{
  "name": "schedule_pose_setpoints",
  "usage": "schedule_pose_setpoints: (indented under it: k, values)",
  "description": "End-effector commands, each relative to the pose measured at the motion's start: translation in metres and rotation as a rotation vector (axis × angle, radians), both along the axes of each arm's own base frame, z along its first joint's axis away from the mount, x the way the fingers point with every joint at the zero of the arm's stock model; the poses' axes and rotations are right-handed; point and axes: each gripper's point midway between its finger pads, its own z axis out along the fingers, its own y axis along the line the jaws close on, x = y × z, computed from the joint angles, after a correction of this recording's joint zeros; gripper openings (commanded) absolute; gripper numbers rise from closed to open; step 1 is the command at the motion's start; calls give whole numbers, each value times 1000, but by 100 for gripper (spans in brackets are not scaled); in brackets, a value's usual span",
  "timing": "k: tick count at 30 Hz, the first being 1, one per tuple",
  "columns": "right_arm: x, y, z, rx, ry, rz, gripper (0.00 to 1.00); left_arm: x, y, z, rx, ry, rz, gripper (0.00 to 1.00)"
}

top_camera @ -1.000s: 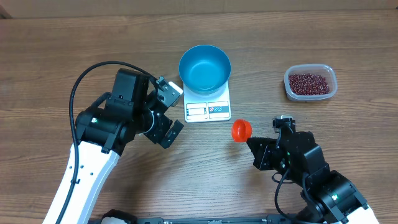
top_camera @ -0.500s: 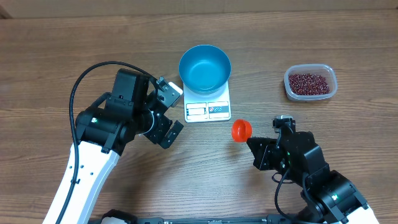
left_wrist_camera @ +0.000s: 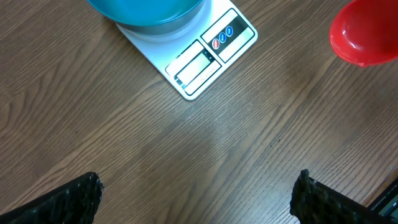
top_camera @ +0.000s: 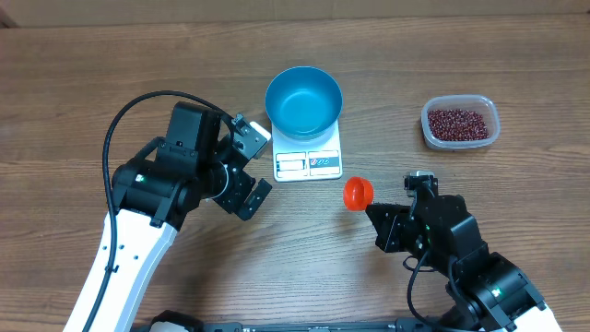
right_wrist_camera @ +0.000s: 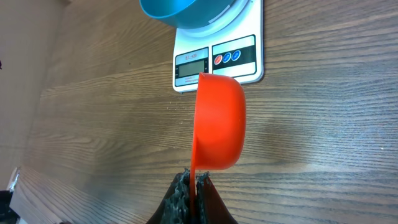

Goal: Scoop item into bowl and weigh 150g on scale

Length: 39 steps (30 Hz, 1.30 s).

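Observation:
The blue bowl (top_camera: 303, 100) sits on the white scale (top_camera: 309, 164) at the middle of the table. Dark red-brown beans (top_camera: 455, 121) fill a clear tub (top_camera: 493, 109) at the far right. My right gripper (top_camera: 372, 211) is shut on the thin handle of a red scoop (top_camera: 358, 193), just right of the scale's display end. In the right wrist view the scoop (right_wrist_camera: 217, 121) hangs on its side above the wood, with the gripper (right_wrist_camera: 193, 180) clamped on its handle. My left gripper (top_camera: 259, 166) stands open beside the scale's left edge, with nothing between its fingers (left_wrist_camera: 84, 196).
The left wrist view shows bare wood under the open gripper (left_wrist_camera: 199, 186), with the scale (left_wrist_camera: 211, 56), the bowl (left_wrist_camera: 146, 9) and the scoop (left_wrist_camera: 364, 34) ahead of it. The left arm's black cable (top_camera: 138, 106) loops over the table at left.

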Motion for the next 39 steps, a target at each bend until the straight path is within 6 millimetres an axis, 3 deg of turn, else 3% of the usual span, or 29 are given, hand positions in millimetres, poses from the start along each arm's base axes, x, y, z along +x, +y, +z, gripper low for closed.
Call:
schedule_pose_setpoints:
  k: [1,13,19,26,34,39]
  values:
    - [4,0,18,17,-45,1,4,3,1,8,-5,-22,-2,100]
    - [3,0,13,6,-27,1,4,2,-1,9,-11,-22,-6,100]
    - [2,-1,6,-10,0,1,4,-3,-15,13,-72,-25,-96,100]
    - [2,-1,6,-10,0,1,4,-1,-16,14,-74,-33,-96,99]
    - [2,-1,6,-10,0,1,4,-1,-4,13,-72,-16,-57,100]
    - [2,-1,6,-10,-1,1,4,-4,5,29,-159,-51,-72,100]
